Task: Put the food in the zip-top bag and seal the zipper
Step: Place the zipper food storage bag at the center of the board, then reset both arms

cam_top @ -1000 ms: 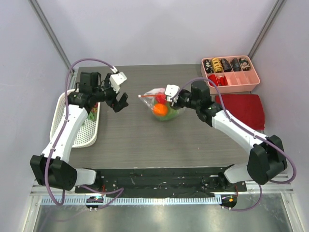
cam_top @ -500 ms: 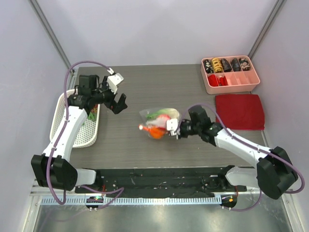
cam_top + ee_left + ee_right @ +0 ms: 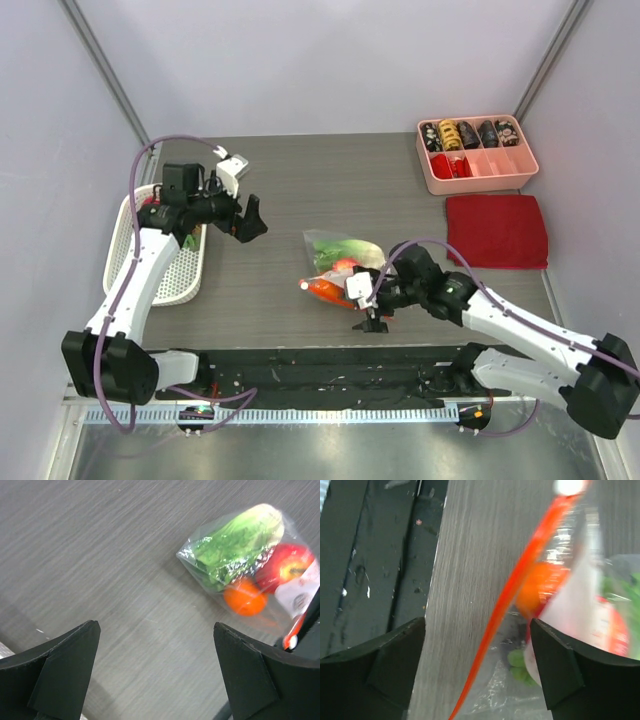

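Note:
The clear zip-top bag lies on the table with the food inside: green lettuce, the orange fruit and the red fruit. Its orange-red zipper runs along the near mouth edge. My right gripper is at the bag's near-right corner. In the right wrist view the right gripper is open, and the zipper passes loosely between its jaws without being clamped. My left gripper hovers to the bag's left. In the left wrist view the left gripper is open and holds nothing.
A white basket stands at the table's left edge under the left arm. A pink compartment tray is at the back right, and a dark red cloth lies in front of it. The black base rail runs along the near edge.
The right gripper dragged the bag from mid-table toward the near edge, then opened and let go of it. The left gripper shifted slightly and stayed open.

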Tool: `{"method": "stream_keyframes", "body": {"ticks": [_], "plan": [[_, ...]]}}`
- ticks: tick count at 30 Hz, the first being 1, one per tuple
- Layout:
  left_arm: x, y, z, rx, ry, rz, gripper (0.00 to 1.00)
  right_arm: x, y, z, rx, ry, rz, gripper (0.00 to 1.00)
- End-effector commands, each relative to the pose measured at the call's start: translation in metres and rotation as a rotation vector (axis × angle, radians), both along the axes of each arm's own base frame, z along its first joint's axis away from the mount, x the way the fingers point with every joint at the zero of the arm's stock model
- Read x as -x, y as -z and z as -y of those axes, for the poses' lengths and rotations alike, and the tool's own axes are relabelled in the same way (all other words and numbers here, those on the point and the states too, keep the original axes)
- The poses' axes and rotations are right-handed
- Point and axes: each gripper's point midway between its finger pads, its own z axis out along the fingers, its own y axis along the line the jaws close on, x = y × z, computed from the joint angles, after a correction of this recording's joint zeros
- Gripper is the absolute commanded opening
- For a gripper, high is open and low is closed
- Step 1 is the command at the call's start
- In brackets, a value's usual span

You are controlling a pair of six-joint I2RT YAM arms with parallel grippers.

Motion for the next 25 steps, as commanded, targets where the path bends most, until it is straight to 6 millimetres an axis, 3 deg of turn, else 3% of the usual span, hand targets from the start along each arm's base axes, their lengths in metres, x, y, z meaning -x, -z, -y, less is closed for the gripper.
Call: {"method": "stream_keyframes", "body": {"ticks": [1,5,8,10,13,16,21,25], "plan": [[0.01,-0.017,-0.001,0.093,-0.098,-0.082,1.0,-0.012,-0.072,-0.008,-0.157,0.188,-0.044,0.93],[0.009,-0.021,-0.013,0.078,-0.214,-0.152,1.0,-0.036,-0.115,0.004,-0.302,0.456,-0.068,0.96],[0.005,-0.024,-0.02,0.067,-0.295,-0.192,1.0,-0.059,-0.141,0.025,-0.415,0.689,-0.096,1.0],[0.001,-0.023,-0.026,0.042,-0.334,-0.218,1.0,-0.083,-0.149,0.051,-0.491,0.866,-0.171,1.0],[-0.005,-0.015,-0.038,-0.015,-0.401,-0.236,1.0,-0.109,-0.148,0.09,-0.552,1.094,-0.252,1.0],[-0.007,-0.008,-0.043,-0.038,-0.434,-0.255,1.0,-0.116,-0.142,0.114,-0.575,1.217,-0.273,1.0],[-0.012,0.01,-0.048,-0.076,-0.464,-0.306,1.0,-0.121,-0.127,0.139,-0.603,1.369,-0.365,1.0],[-0.019,0.008,-0.049,-0.086,-0.469,-0.304,1.0,-0.126,-0.124,0.148,-0.593,1.395,-0.344,1.0]]}}
